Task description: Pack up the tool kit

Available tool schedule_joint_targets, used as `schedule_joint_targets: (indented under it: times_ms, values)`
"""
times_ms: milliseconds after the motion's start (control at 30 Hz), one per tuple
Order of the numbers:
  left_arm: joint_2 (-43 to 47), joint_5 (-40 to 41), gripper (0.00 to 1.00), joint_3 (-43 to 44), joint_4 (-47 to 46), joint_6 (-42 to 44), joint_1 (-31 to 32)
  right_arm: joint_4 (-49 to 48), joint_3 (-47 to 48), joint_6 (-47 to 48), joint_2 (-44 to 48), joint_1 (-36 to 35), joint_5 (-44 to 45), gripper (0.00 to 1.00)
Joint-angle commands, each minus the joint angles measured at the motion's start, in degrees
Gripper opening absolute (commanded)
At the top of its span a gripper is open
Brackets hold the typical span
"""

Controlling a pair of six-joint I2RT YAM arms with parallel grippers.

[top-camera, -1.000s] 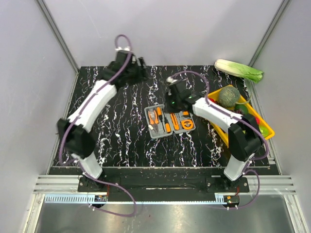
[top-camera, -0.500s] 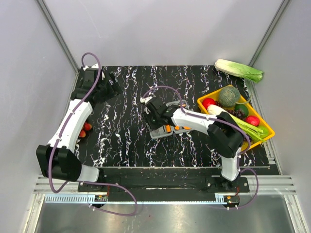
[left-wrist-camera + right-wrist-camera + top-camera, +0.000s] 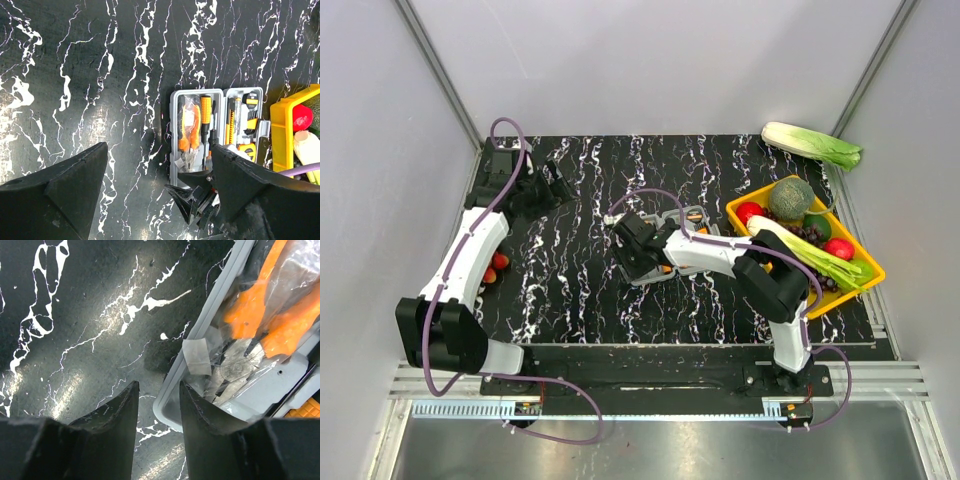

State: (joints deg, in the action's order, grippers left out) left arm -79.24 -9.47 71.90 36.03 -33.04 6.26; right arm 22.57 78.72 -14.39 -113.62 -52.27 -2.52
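Note:
The tool kit's grey case (image 3: 682, 215) lies open mid-table. In the left wrist view the case (image 3: 175, 150) holds orange-handled pliers (image 3: 187, 125) and a screwdriver (image 3: 205, 111) in its left half, with bits and a tape measure on the right. My right gripper (image 3: 628, 258) sits low at the case's near left corner. Its jaws (image 3: 158, 385) stand apart astride the grey rim (image 3: 172, 407), one finger over the table, the other over the bagged pliers (image 3: 260, 315). My left gripper (image 3: 558, 183) hovers at the back left, wide open (image 3: 159, 147) and holding nothing.
A yellow tray (image 3: 868, 275) of vegetables stands at the right, its rim (image 3: 280, 135) just right of the case. A cabbage (image 3: 812, 145) lies at the back right corner. Small red pieces (image 3: 495, 268) rest by the left table edge.
The left arm swung from the back centre to the back left and its jaws widened. The right gripper crossed leftward over the case to its left corner and opened somewhat.

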Motion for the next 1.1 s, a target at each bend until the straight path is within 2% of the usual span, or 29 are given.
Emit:
schedule_joint_targets:
  times_ms: [0, 133, 233, 300, 433, 633, 933, 1067]
  values:
    - [0.4, -2.5, 0.87, -0.4, -2.5, 0.5, -0.5, 0.7, -0.2, -1.5, -0.5, -0.8, 1.2, 0.44]
    - [-0.2, -3.2, 0.87, -0.9, -2.8, 0.4, -0.5, 0.6, -0.3, -3.0, -1.3, -0.9, 1.2, 0.41]
    - [-0.7, -4.6, 0.87, -1.1, -3.1, 0.3, -0.5, 1.1, 0.3, -3.8, -2.4, -0.9, 1.4, 0.35]
    - [-1.1, -5.5, 0.87, -1.6, -3.5, 0.4, -0.5, 1.2, 0.9, -4.2, -3.1, -0.8, 1.6, 0.26]
    - [-2.5, -9.8, 0.87, -3.7, -5.4, 1.8, -0.5, 1.8, 2.7, -4.6, -3.5, -0.9, 2.3, 0.00]
    - [-6.3, -22.7, 0.90, -12.3, -15.3, 2.1, -0.2, -2.1, 3.1, -2.8, 0.0, -0.7, -1.3, 0.00]
    - [-7.0, -18.6, 0.92, -19.1, -21.4, 1.0, 5.1, -4.6, 6.9, -6.3, 1.9, -0.6, -6.5, 0.00]
    - [-9.8, -17.0, 0.93, -18.4, -25.1, -1.1, 7.6, -4.8, 9.4, -7.7, 2.0, -0.1, -10.3, 0.00]
